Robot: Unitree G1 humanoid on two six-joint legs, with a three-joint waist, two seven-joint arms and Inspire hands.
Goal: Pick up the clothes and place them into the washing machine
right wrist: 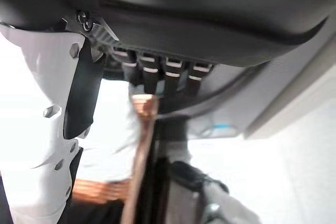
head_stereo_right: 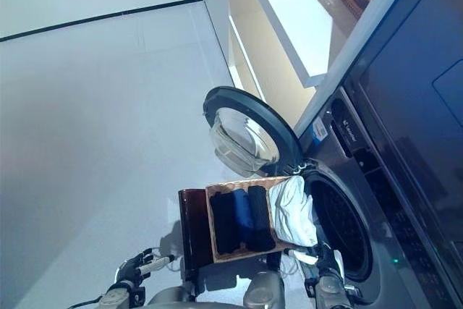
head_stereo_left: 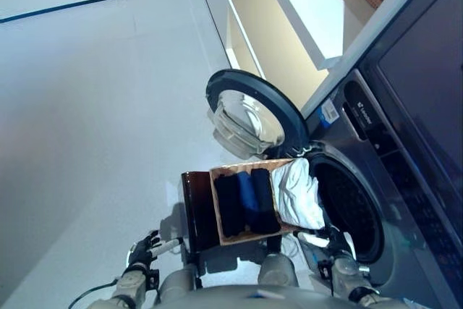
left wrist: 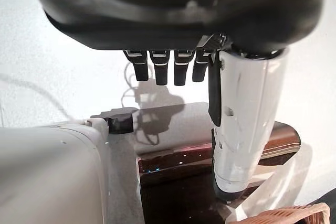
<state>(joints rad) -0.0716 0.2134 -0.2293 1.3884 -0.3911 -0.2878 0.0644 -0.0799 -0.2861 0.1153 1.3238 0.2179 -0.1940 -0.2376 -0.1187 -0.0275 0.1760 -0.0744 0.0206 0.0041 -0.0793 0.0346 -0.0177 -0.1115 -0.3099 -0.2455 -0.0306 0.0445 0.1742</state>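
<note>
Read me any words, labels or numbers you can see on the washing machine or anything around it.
No text is legible anywhere.
Blue-and-white sticker on the dark grey front-loading washing machine: too small to read.
Pale marking on its control panel: blurred.
Woven brown basket and folded clothes: no print visible.

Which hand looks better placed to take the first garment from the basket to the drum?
Probably the right hand: it sits just below the white garment at the basket edge nearest the open washing machine. The left hand is out past the dark stool, farther from both.
</note>
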